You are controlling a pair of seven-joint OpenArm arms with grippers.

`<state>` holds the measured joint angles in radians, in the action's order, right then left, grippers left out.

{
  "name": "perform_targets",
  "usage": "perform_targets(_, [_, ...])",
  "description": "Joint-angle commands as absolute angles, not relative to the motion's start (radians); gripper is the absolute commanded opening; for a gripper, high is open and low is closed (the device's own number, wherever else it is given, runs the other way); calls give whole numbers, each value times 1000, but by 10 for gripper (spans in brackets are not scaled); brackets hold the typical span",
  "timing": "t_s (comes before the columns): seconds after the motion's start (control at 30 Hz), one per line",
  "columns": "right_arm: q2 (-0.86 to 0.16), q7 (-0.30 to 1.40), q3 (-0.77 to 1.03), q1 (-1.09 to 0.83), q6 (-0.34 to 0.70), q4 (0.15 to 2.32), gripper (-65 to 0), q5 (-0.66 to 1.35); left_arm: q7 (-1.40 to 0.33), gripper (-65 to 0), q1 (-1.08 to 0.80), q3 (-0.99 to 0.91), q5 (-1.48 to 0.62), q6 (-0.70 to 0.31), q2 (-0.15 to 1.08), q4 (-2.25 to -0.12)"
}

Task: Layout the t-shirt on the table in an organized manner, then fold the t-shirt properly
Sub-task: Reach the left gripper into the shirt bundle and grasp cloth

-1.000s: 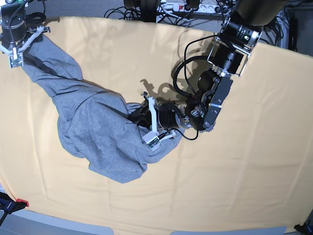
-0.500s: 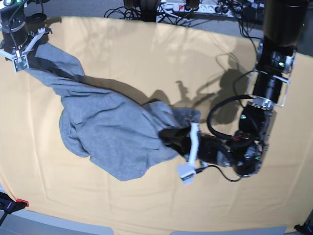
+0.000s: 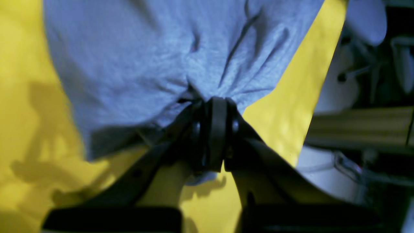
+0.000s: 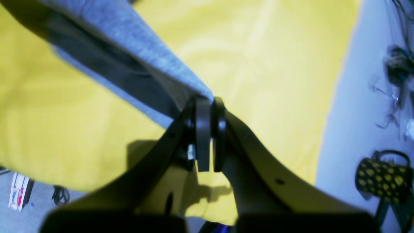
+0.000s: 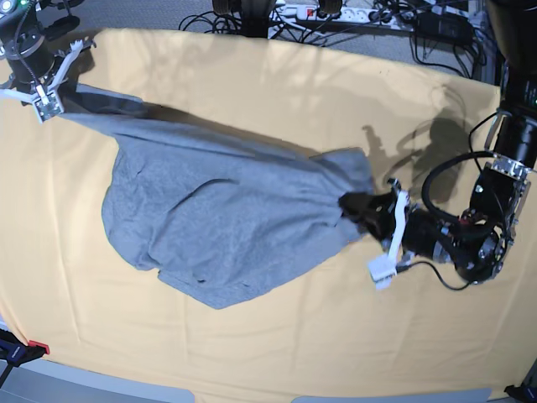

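The t-shirt [image 5: 218,222] hides its lettering; collar unclear.

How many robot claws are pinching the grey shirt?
2. The left gripper pinches the t-shirt at its right end in the base view; the right gripper pinches it at the far left corner of the table. Both are shut on cloth.

Grey floor [image 5: 159,15] runs along the top of the base frame, strewn with black cables [image 5: 210,20] and a white power strip [image 5: 323,12]. Lower left corner: a small red-tipped object [image 5: 35,347], possibly a clamp.
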<state>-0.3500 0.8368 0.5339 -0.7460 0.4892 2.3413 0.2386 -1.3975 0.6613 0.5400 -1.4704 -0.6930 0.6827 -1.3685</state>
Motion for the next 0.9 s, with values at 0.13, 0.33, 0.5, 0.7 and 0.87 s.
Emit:
perform_targets(0.13, [-377, 814, 543, -750, 506, 2356, -650, 239, -1396, -650, 688, 698, -1484, -698, 760, -1387])
perform_targets(0.33, [-385, 710, 543, -686, 456, 2356, -650, 240, -1325, -650, 705, 704, -1471, -698, 756, -1387])
perform_targets(0.5, [-385, 691, 543, -589, 460, 2356, -650, 323, -1077, -650, 709, 678, -1072, -698, 701, -1381])
perform_targets(0.7, [-385, 692, 537, -452, 490, 2162, -650, 365, -875, -650, 709, 678, -758, -632, 612, -1358])
perform_targets(0.87, [-385, 693, 537, -352, 506, 1998, -650, 370, -792, -291, 710, 678, -587, -520, 551, -1358])
